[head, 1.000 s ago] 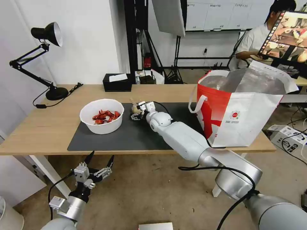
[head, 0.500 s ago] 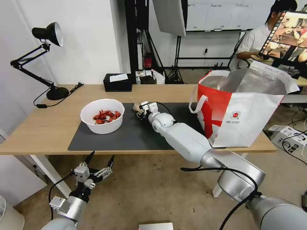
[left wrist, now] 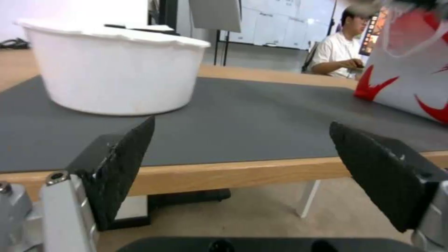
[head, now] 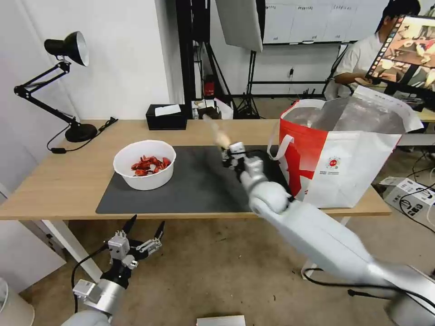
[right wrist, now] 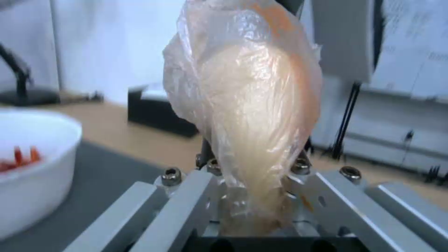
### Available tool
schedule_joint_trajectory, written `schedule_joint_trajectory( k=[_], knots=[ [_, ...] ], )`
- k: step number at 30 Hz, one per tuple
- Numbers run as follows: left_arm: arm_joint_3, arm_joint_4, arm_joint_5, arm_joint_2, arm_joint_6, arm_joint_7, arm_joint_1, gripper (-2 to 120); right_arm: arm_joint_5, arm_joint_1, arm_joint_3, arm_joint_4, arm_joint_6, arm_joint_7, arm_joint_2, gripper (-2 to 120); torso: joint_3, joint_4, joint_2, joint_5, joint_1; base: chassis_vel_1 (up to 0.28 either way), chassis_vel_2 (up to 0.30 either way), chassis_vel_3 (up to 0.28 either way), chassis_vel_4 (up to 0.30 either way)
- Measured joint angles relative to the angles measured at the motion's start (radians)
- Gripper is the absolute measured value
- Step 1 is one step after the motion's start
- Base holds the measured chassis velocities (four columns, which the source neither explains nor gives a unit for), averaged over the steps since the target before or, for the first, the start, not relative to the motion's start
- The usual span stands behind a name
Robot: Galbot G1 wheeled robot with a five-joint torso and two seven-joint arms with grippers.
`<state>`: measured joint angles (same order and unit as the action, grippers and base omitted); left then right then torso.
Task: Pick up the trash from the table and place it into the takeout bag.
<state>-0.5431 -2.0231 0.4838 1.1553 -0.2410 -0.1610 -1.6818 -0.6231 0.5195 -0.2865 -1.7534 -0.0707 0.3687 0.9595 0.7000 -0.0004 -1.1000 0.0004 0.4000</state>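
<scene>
One beige lump (right wrist: 252, 115) upright, long axis vertical, in right tool (head: 229, 151)

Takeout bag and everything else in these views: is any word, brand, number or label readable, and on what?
No text can be read.
takeout bag: round red logo with tiny lines under it, too small to read.
whiteboard sheets on the back wall: writing too small and blurred.
tablet screen: pictures, no legible text.
white bowl and black tissue box: no visible lettering.
</scene>
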Motion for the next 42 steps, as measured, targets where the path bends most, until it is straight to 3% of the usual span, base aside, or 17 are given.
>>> schedule_joint_trajectory(
  k=[6,8,17,26,30,32,38,42],
  knots=[
    [0.010,-0.002,-0.002,0.006,0.003,0.003,0.001,100,0.055,0.044,0.104,-0.114,0.054,0.011,-0.098,7,0.000,0.0003,0.000,-0.0001,0.000,0.000,0.000,0.000,0.000],
    [0.012,-0.004,-0.005,0.009,0.003,0.005,0.000,100,0.084,0.056,0.157,-0.147,0.057,0.085,-0.125,7,0.000,0.0003,0.000,-0.0003,0.000,0.000,0.000,0.000,0.000],
    [0.023,-0.023,0.000,0.011,0.010,0.009,-0.013,100,0.039,0.064,0.244,-0.178,-0.043,0.317,-0.181,7,0.000,0.0005,0.000,-0.0001,0.000,0.000,0.000,0.000,0.000],
    [0.025,-0.032,-0.001,0.013,0.011,0.008,-0.019,100,0.016,0.080,0.285,-0.178,-0.133,0.377,-0.229,7,0.000,0.0004,0.000,-0.0002,0.000,0.000,0.000,0.000,0.000],
    [0.022,-0.034,-0.002,0.012,0.011,0.006,-0.020,100,-0.005,0.079,0.290,-0.179,-0.163,0.403,-0.238,19,0.000,0.0004,0.000,-0.0003,0.000,0.000,0.000,0.000,0.000],
    [0.016,-0.038,-0.002,0.010,0.011,0.006,-0.024,100,-0.059,0.076,0.294,-0.197,-0.192,0.428,-0.249,32,0.000,0.0004,0.000,-0.0003,0.000,0.000,0.000,0.000,0.000],
    [0.015,-0.041,-0.002,0.008,0.011,0.005,-0.025,100,-0.091,0.075,0.294,-0.209,-0.212,0.432,-0.264,47,0.000,0.0005,0.000,-0.0004,0.000,0.000,0.000,0.000,0.000],
    [0.020,-0.041,-0.002,0.009,0.011,0.004,-0.024,100,-0.126,0.069,0.293,-0.216,-0.221,0.431,-0.270,68,0.000,0.0005,0.000,-0.0004,0.000,0.000,0.000,0.000,0.000]
  ],
)
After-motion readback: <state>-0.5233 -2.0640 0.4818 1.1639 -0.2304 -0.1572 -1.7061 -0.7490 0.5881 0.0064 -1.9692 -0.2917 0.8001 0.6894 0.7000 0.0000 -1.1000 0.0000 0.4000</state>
